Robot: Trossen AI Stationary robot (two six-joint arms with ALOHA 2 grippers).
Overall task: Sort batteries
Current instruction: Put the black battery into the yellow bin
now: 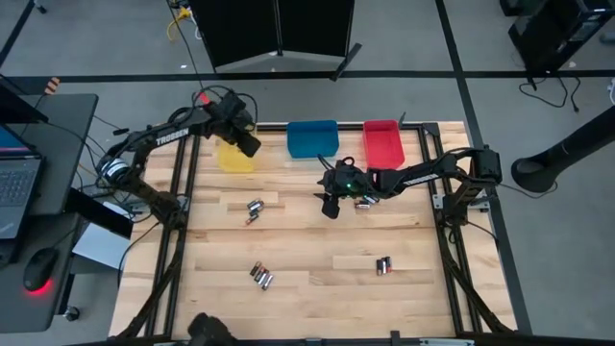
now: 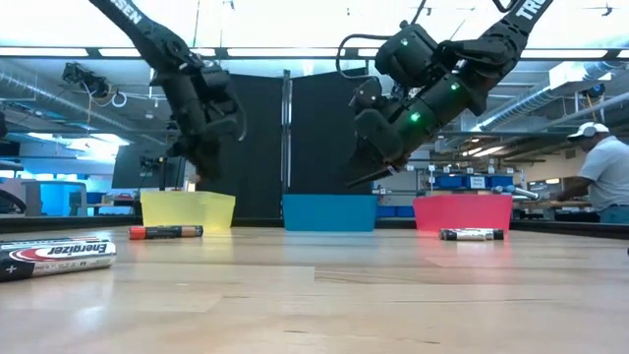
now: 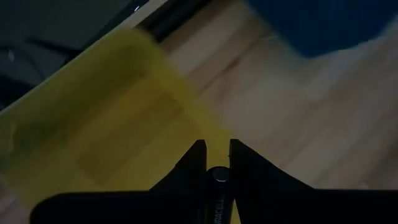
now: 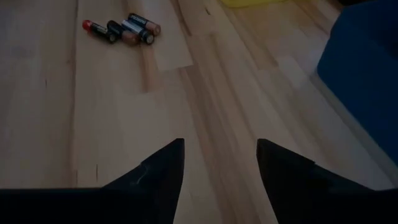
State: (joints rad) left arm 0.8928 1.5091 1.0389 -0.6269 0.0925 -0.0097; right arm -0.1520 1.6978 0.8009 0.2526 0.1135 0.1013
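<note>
My left gripper (image 1: 248,144) hangs over the yellow bin (image 1: 234,158) at the table's far side, shut on a small dark battery (image 3: 217,176). My right gripper (image 1: 331,204) hovers open above the table's middle, in front of the blue bin (image 1: 313,138), touching nothing; its fingertips (image 4: 221,158) frame bare wood. Loose batteries lie on their sides in clusters: one (image 1: 255,210) left of centre, seen also (image 4: 124,28) in the right wrist view, one (image 1: 261,277) near the front, one (image 1: 384,265) at right, one (image 1: 364,201) by the right gripper. The red bin (image 1: 382,142) stands far right. My left gripper pinches the battery between its two fingers (image 3: 194,163), with the battery's round silvery end (image 3: 217,174) showing between the fingertips and its body running back along the fingers. The battery is lifted clear, above the yellow bin (image 3: 106,118).
Three bins stand in a row along the far edge: yellow (image 2: 187,209), blue (image 2: 329,211), red (image 2: 462,211). A large battery (image 2: 59,258) lies close to the low camera. A person (image 2: 604,172) is in the room beyond the table. Bare wood shows between the clusters.
</note>
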